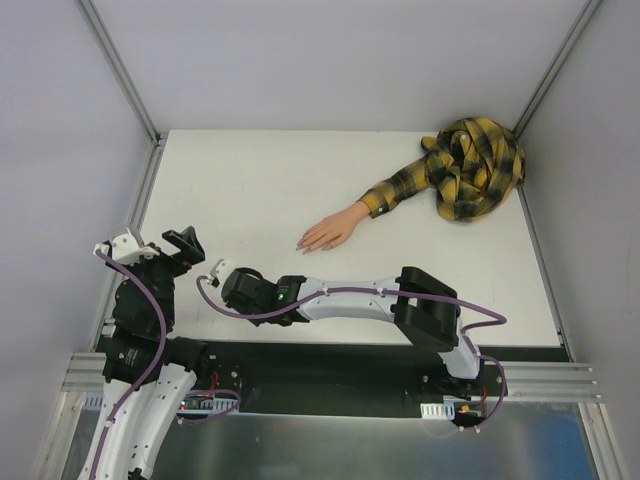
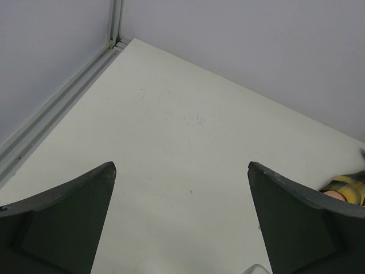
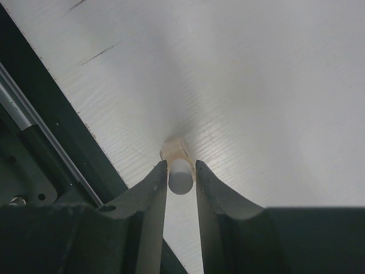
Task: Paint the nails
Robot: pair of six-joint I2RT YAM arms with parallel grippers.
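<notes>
The mannequin hand (image 1: 335, 230) is seen lying palm down on the white table (image 1: 250, 170), right of centre in the overhead view; its fingers are pointed toward the lower left of the frame, and the nails (image 1: 300, 247) are found at their tips, small and pale, too small for any detail to be told. A yellow-black plaid sleeve (image 1: 400, 190) is drawn up from the wrist toward the upper right, where the rest of the cloth is heaped in the table's far right corner.

The right gripper (image 3: 181, 171) is closed on a small beige bottle (image 3: 174, 149); its white cap (image 3: 181, 178) is pinched between the two fingers, and the bottle is held at the lower middle of the wrist view, over the table near its dark front edge. In the overhead view this gripper is placed at the lower left of the table, well apart from the nails.

The left gripper (image 2: 181, 220) is spread wide with nothing between its fingers; only bare table is shown ahead of it, and a scrap of the sleeve is caught at the right edge of its view.
</notes>
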